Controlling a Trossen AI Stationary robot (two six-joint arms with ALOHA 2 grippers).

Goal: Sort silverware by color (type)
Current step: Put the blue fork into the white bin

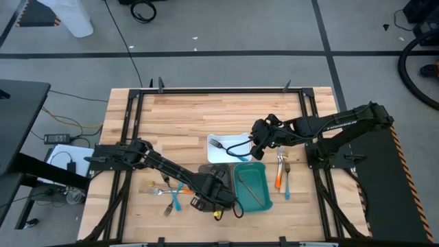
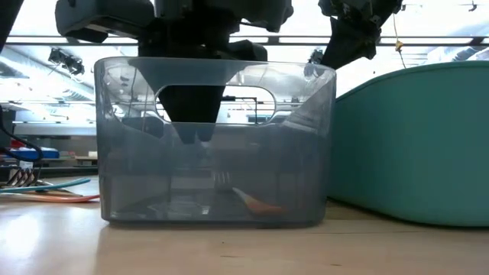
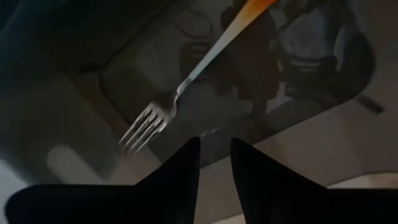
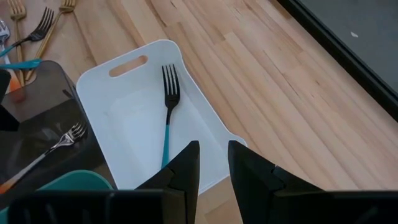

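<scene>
Nearest the low camera, an orange-handled fork [image 2: 256, 203] is seen lying in the grey tray [image 2: 122, 137]. Empty, slightly parted fingers are shown on both the left gripper [image 3: 214, 155] and right gripper [image 4: 212, 158]. Remaining silverware [image 1: 282, 168] on the counter [image 1: 178, 116] could be misgrasped where pieces overlap.

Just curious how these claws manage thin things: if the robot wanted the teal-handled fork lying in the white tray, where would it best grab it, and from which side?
Probably mid-handle, coming straight down from above. The teal-handled fork lies flat and alone on the floor of the white tray, whose walls block a sideways approach. The fingers would straddle the thin handle across its width. The right gripper hangs nearest, well above the tray.
</scene>
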